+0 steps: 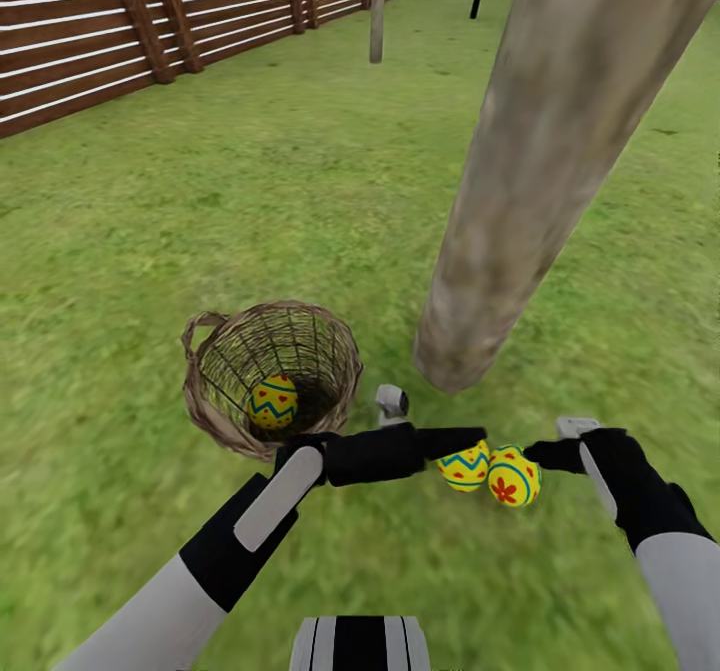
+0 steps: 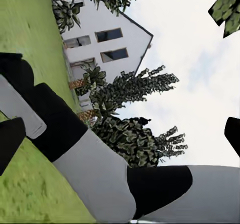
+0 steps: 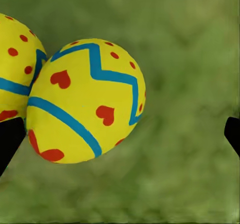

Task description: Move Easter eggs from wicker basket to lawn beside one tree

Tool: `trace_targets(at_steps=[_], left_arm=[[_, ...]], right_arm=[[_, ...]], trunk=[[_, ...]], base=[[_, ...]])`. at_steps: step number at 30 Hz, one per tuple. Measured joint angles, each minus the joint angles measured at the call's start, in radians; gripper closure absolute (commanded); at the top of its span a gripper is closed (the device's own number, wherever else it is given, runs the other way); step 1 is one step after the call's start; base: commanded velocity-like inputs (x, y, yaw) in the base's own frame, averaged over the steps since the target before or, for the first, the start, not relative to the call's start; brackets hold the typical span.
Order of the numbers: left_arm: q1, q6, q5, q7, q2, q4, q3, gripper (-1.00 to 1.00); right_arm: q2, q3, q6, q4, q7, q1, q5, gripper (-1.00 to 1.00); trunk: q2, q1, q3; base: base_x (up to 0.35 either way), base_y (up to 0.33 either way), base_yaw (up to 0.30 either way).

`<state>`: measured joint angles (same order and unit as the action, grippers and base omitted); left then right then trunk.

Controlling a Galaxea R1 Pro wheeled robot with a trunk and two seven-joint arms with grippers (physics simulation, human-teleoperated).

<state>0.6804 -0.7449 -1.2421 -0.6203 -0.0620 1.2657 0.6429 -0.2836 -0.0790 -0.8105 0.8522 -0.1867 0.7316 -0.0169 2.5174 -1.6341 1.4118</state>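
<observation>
We log two Easter eggs [image 1: 465, 466] [image 1: 514, 476] touching on the lawn [image 1: 250, 201], near the tree [image 1: 540, 181] base. The right egg's [image 3: 85, 101] long axis lies tilted, neither upright nor flat. The right gripper [image 1: 548, 454] stands beside it, jaws spread and empty. The left gripper [image 1: 475, 441] reaches over the other egg; we cannot tell its jaw state. Farther off, the wicker basket [image 1: 215, 391] leans, mouth toward us, holding a third egg [image 1: 272, 401]. Beyond runs the fence [image 1: 90, 41].
</observation>
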Motion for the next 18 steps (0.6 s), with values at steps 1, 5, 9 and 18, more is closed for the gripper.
trace_targets(at_steps=[1,5,9,18], left_arm=[[0.0,-0.008,-0.001,0.003,0.0,0.003,-0.001,-1.0],[0.0,-0.013,-0.003,0.005,0.009,0.038,-0.002,-1.0],[0.0,-0.013,-0.001,0.005,0.01,0.052,-0.002,-1.0],[0.001,-0.012,-0.004,-0.007,0.141,0.136,-0.116,-1.0]], right_arm=[[-0.003,0.0,-0.037,0.031,-0.012,-0.001,0.0,-1.0],[-0.011,0.001,-0.07,0.081,-0.021,-0.012,0.002,-1.0],[-0.01,0.002,-0.071,0.087,-0.023,-0.013,0.002,-1.0],[-0.011,0.002,-0.175,0.119,-0.298,-0.013,-0.004,-1.0]], trunk=[[0.0,0.0,-0.004],[-0.001,0.002,-0.019],[-0.002,0.003,-0.035],[-0.003,0.005,-0.047]], base=[[-0.22,0.08,0.0],[-0.298,0.156,0.0],[-0.314,0.185,0.016],[-0.07,0.047,0.279]])
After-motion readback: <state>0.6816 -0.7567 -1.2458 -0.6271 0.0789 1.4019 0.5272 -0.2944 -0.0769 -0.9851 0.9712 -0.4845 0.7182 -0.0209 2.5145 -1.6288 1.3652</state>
